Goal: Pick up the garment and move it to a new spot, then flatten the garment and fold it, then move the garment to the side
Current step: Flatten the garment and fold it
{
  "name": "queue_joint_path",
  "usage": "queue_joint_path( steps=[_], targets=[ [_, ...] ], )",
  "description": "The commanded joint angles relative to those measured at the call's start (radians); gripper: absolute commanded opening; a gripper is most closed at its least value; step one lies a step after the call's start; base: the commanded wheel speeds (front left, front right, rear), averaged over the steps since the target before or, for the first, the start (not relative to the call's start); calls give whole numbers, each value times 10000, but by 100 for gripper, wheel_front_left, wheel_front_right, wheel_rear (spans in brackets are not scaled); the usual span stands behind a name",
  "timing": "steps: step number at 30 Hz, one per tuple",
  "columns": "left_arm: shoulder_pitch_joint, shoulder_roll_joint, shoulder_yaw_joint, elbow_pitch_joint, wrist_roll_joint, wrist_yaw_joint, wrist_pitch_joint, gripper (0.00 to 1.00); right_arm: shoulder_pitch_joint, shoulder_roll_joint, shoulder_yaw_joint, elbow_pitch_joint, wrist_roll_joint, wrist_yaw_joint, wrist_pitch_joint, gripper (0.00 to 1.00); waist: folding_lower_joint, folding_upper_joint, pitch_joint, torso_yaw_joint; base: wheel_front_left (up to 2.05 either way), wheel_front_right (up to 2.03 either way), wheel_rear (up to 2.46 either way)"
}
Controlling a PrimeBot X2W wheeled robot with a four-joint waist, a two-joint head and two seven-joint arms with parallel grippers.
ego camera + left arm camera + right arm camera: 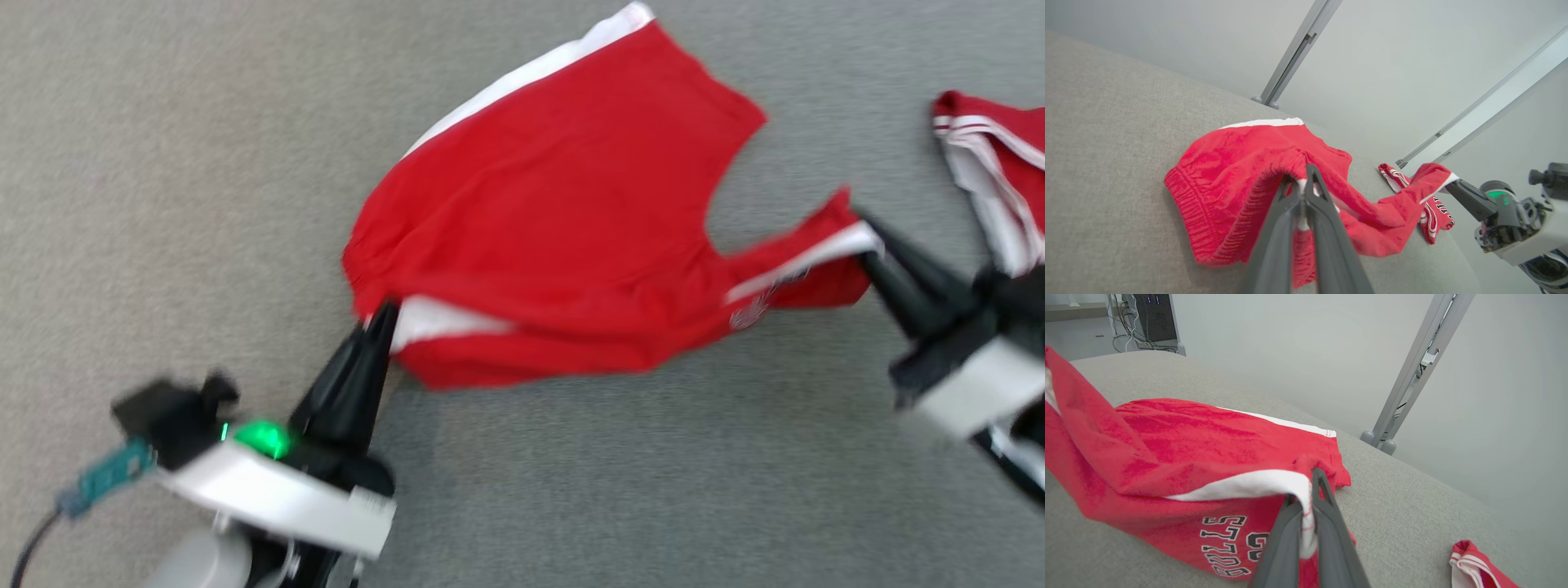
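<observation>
Head view showed one grey surface [163, 163]; wrist views, pale walls [1290, 355]. Two red garments: shorts [555, 204] stretched above the surface between left gripper [380, 317] and right gripper [863, 237], both clamped on them; second garment [992, 171] lay right of the shorts.

A robotics lab, by the look — a metal frame post [1412, 371] stands beyond the right hand [1308, 490], past the grey cloth-covered surface [1412, 506], and a dark equipment rack [1155, 314] with tangled cables [1122, 324] sits far to its left.
</observation>
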Motion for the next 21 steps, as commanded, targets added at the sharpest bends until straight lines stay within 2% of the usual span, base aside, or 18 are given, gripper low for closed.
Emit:
queue_joint_path(
  steps=[1,5,11,16,21],
  targets=[
    [-596,-107,-14,-113,20,81,258,0,-637,-76,175,191,251,-1,129,0,0,0,663,729,0,0,0],
    [-2530,-731,3,374,-122,449,1026,0,-2913,-362,845,1381,893,-1,582,0,0,0,1103,1512,0,0,0],
    [-4232,-1581,53,2698,-156,678,1217,0,-5215,-182,1994,3436,1399,-1,377,0,0,0,1193,2062,0,0,0],
    [-4940,-1934,-29,4029,-6,264,824,0,-6555,55,2581,4996,1595,-1,57,0,0,0,1263,2203,0,0,0],
    [-5508,-2304,-237,5073,73,-205,610,0,-7439,21,3071,6289,1744,-2,-4,0,0,0,1265,2346,0,0,0]
  ],
)
